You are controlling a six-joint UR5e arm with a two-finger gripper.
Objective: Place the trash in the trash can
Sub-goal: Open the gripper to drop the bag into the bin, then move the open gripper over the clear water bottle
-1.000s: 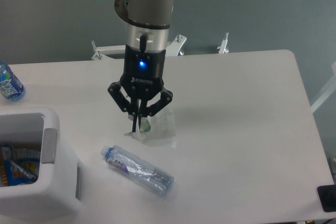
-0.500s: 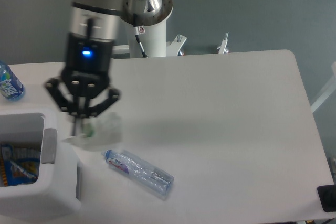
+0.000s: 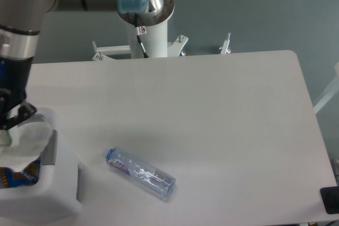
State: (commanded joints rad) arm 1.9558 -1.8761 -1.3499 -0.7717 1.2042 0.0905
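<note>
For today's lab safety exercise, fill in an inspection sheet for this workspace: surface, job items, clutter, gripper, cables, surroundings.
Surface: white table, mostly bare.
Job items: crumpled wrapper hangs over the trash can; crushed bottle lies on the table right of the can.
Clutter: colourful packaging inside the can.
Gripper: gripper at the left frame edge, mostly cut off; jaw state unclear.
Cables: one cable on the arm's base column.
Surroundings: grey floor; dark object at lower right.

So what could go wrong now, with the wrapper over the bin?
The wrapper hangs over the trash can near its rim, so it might catch on the edge or slide outside. The gripper is mostly cut off by the picture's left edge, so its hold is unclear. The crushed bottle lies on the table and might roll when grabbed.
</note>
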